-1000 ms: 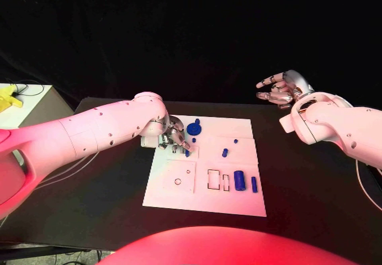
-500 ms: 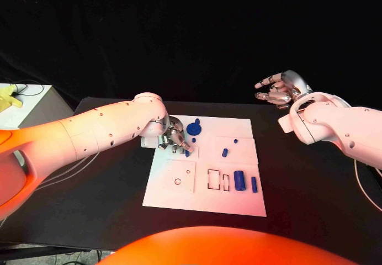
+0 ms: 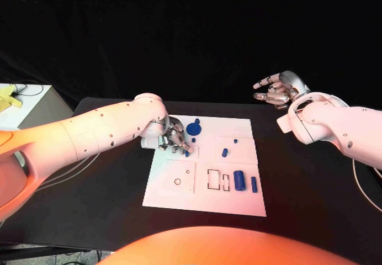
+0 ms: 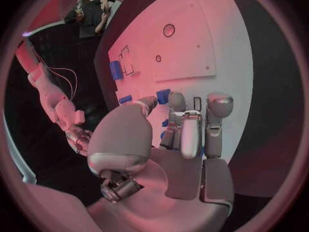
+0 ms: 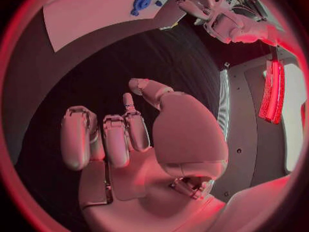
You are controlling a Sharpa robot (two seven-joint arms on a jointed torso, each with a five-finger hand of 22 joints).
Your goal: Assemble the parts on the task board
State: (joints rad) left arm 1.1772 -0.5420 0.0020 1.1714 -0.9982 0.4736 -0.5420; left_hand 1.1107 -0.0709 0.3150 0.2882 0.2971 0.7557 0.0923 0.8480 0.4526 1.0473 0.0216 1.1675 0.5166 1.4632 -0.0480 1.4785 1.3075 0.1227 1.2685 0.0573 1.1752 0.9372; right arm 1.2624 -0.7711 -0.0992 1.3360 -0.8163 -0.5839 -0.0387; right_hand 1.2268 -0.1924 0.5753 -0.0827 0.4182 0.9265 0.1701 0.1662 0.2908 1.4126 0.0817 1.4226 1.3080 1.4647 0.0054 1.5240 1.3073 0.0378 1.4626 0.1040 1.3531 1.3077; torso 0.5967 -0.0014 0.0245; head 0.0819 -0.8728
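The left hand [image 3: 174, 138] sits low over the far left corner of the task board [image 3: 208, 187], and its fingers cover whatever lies under them. In the head view a small blue part [image 3: 187, 153] shows at the fingertips, but the arm above blocks the contact. In the left wrist view the fingers [image 4: 183, 131] are curled together with blue [image 4: 164, 96] showing just past their tips and between them. Whether the hand grips that part or only touches it cannot be told.

The right hand [image 3: 276, 90] hangs in the air beyond the far right corner of the table [image 3: 318, 187], well apart from the board. Its fingers are curled in toward the palm, with nothing in them; the right wrist view shows the same bare palm [image 5: 129, 160].

On the board, a round blue part [image 3: 195, 129] stands near the far edge, just beside the left hand. A small blue peg [image 3: 224, 152] lies near the middle. A thick blue cylinder [image 3: 239, 178] and a thin blue pin [image 3: 254, 184] lie side by side toward the near right, beside two rectangular slots [image 3: 218, 180]. Small holes mark the near left panel.

Against the picture of a second ago, the left hand and the parts lie as they did. The right hand has drifted slightly closer to the board.
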